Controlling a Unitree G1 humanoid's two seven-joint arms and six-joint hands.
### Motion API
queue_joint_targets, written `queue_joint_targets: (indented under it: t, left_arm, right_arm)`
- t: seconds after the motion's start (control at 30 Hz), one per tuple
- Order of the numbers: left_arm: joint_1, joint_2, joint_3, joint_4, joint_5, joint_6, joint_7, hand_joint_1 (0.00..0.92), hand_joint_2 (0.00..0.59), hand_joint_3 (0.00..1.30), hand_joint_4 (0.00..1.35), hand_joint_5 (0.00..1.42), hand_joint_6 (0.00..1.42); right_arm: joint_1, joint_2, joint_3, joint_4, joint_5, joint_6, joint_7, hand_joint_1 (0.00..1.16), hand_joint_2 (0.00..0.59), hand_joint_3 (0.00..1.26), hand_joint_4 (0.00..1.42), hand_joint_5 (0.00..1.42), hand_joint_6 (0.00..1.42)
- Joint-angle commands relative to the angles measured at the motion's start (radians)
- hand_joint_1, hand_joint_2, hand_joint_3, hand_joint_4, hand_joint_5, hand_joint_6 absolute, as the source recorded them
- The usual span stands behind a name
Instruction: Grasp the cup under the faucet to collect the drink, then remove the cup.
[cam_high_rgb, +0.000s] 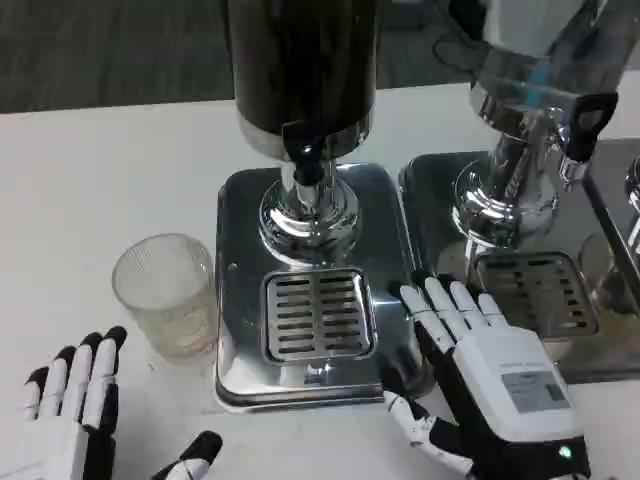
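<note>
head view: cup (167, 293) is upright on the white table (90, 170), just left of the centre dispenser's steel base (238, 215), not on the drip grate (318, 314) and not under the faucet (307, 160). it looks empty, so collecting hasn't begun.

left hand (75, 400) sits low-left, near the cup but apart from it, fingers spread and holding nothing. right hand (500, 385) rests at the right edge of the base, fingers extended flat and apart, also holding nothing.

risks as i read them:
- cup is clear ribbed plastic or glass (can't tell which), likely light and slick. a one-sided finger contact would tip it or shove it into the base lip.
- base is raised above the table, so dragging the cup sideways would catch the rim and topple it. it needs a lift first.
- faucet spout hangs low over the grate. a cup carried too high could knock the tap handle.
- off-centre placement means the drink misses the cup and lands in the grate.
- right hand is close to the grate, in the way of a cup coming across.
- second dispenser (520, 120) stands just to the right. wrong faucet is a possible mix-up.
</note>
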Motion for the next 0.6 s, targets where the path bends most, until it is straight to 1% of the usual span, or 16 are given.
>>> queue_joint_targets:
  t: [0.03,0.37,0.47,0.53,0.6]
  left_arm:
    - [0.008,-0.001,0.002,-0.005,0.002,0.000,0.003,0.000,0.155,0.00,0.00,0.00,0.00]
    - [0.004,-0.004,0.001,0.003,0.000,0.000,0.006,0.000,0.155,0.00,0.00,0.00,0.00]
    - [0.009,0.010,0.025,0.024,-0.021,-0.022,0.023,0.000,0.155,0.00,0.00,0.00,0.00]
    - [0.014,0.016,0.045,0.031,-0.036,-0.042,0.037,0.000,0.155,0.00,0.00,0.00,0.00]
    - [0.013,0.015,0.056,0.029,-0.041,-0.053,0.045,0.000,0.155,0.00,0.00,0.00,0.00]
  right_arm:
    - [-0.002,-0.008,-0.001,-0.001,0.000,-0.008,0.005,0.27,0.466,0.07,0.00,0.00,0.00]
    - [-0.009,-0.002,-0.005,0.012,0.011,-0.010,0.005,0.28,0.461,0.08,0.00,0.00,0.00]
    - [-0.008,0.015,0.019,0.014,-0.013,0.004,0.003,0.28,0.460,0.08,0.00,0.00,0.00]
    - [-0.008,0.025,0.023,0.015,-0.017,0.012,0.002,0.28,0.460,0.08,0.00,0.00,0.00]
    - [-0.011,0.025,0.021,0.017,-0.016,0.014,0.005,0.28,0.459,0.08,0.00,0.00,0.00]
